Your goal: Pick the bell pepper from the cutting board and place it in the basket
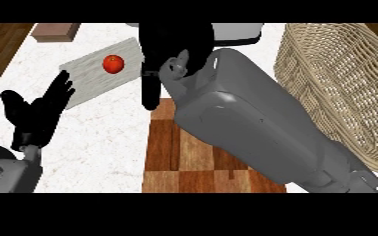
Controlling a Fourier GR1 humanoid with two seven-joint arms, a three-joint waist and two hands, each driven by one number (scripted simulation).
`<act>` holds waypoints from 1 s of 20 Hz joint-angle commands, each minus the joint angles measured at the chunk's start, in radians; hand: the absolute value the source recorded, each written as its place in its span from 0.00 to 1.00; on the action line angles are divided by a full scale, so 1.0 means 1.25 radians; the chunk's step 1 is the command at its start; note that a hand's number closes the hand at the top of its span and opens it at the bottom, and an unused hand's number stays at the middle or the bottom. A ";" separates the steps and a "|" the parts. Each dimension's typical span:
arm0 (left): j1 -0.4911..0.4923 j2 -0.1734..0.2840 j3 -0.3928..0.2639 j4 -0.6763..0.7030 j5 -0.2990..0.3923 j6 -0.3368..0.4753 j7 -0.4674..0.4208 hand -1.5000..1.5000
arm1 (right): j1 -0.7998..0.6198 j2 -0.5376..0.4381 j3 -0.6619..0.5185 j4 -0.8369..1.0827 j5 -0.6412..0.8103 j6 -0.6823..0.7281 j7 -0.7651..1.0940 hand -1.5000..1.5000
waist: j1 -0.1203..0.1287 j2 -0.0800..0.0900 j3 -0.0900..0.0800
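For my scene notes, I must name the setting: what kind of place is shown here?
Most likely a kitchen counter: a pale cutting board with a red bell pepper on it lies on a speckled white countertop, and a woven basket stands at the right.

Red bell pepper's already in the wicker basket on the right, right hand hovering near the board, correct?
Not quite. The head view shows the red bell pepper on the pale grey cutting board, not in the wicker basket on the right. The right hand does hover near the board, right of the pepper.
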 commanded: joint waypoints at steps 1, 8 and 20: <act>-0.007 0.002 0.009 0.020 -0.006 -0.010 -0.013 0.50 | 0.103 0.019 0.060 -0.153 0.041 -0.004 0.198 0.00 | -0.010 0.003 0.000; 0.004 0.014 0.020 -0.003 -0.006 -0.030 0.001 0.50 | 0.326 -0.047 0.134 -0.264 0.160 -0.048 0.104 0.00 | 0.015 0.012 0.000; -0.016 -0.035 0.025 0.018 -0.034 -0.050 -0.011 0.50 | 0.578 -0.001 0.143 -0.152 0.393 -0.288 -0.183 0.00 | 0.033 0.018 -0.001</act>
